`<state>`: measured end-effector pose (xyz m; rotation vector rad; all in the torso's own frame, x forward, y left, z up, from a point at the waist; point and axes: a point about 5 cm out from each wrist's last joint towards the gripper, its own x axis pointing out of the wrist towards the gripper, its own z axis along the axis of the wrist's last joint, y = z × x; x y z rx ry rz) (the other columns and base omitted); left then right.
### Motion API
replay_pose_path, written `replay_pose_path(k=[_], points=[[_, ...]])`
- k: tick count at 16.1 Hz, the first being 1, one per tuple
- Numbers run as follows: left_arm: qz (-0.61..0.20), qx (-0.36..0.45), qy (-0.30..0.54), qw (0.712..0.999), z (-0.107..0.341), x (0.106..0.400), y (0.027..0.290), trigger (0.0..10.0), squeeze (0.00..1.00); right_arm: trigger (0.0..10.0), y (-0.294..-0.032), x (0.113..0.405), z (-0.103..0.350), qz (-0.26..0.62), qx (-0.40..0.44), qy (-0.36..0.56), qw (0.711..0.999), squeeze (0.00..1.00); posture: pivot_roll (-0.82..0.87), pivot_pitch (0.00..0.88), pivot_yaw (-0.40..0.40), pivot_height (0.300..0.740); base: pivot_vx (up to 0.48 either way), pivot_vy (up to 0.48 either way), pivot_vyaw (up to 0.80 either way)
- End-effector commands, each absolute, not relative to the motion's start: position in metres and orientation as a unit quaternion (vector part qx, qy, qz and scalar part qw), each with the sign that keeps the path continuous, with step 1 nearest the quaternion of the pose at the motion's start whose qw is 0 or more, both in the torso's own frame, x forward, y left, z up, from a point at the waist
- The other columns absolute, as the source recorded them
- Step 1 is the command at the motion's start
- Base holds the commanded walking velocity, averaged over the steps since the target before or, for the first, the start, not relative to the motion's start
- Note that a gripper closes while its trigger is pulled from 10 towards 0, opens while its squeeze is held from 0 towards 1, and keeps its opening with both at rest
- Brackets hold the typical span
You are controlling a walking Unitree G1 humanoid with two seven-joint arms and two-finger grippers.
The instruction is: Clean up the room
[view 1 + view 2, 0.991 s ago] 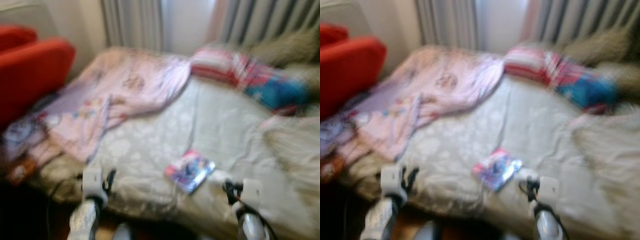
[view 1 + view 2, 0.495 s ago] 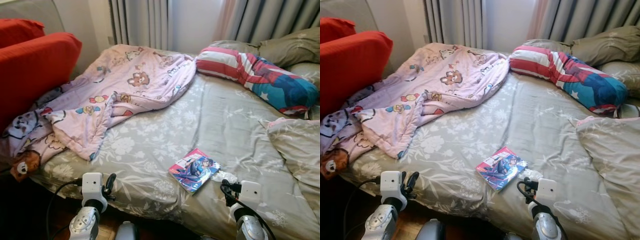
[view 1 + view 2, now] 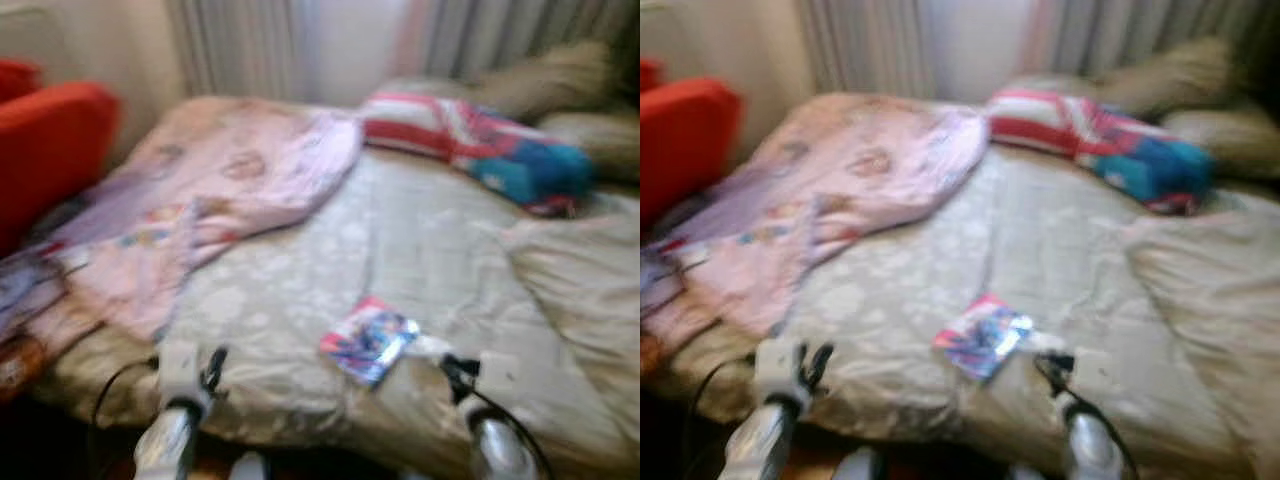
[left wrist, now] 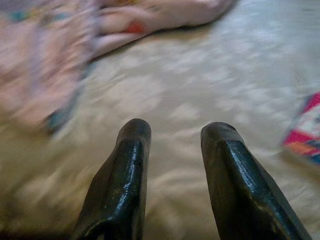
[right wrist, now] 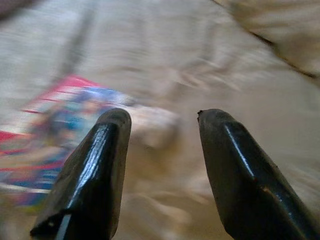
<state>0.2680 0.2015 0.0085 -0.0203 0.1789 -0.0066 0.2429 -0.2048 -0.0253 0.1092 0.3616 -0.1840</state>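
Note:
A colourful picture book [image 3: 368, 342] lies flat on the grey flowered bed sheet [image 3: 400, 240], near the bed's front edge. A small white crumpled thing [image 3: 432, 346] rests against the book's right corner. My right gripper [image 5: 162, 116] hovers open just above the sheet, with the book [image 5: 45, 130] and the white thing [image 5: 155, 125] ahead and to the left of its middle. My left gripper [image 4: 176, 131] is open over bare sheet near the front left edge, with the book's corner [image 4: 307, 130] off to one side. The head views are blurred.
A rumpled pink blanket [image 3: 200, 190] covers the bed's left half and hangs over its edge. A red, white and blue pillow [image 3: 470, 135] and grey pillows [image 3: 570, 270] lie at the back and right. A red armchair [image 3: 50, 150] stands at the left.
The whole picture has shifted a little and gone blurred, so the camera is moving. The book, the blanket and both grippers keep their places relative to each other.

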Motion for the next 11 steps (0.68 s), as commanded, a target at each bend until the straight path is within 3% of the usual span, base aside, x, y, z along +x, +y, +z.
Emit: replay_pose_path(k=[1, 11], points=[[0.001, -0.006, 0.095, 0.995, 0.0062, 0.2647, 0.2055, 10.0, 0.0, 10.0, -0.2001, 0.249, -0.0219, -0.085, 0.057, 0.174, 0.979, 0.0, 0.1, 0.035, -0.012, 0.641, 0.262, 0.0, 0.0], [0.004, -0.008, 0.09, 0.996, 0.0075, 0.2643, 0.2051, 10.0, 0.0, 10.0, -0.1901, 0.2508, -0.0227, -0.061, 0.058, 0.178, 0.98, 0.0, 0.11, 0.045, -0.018, 0.641, 0.267, 0.0, 0.0]])
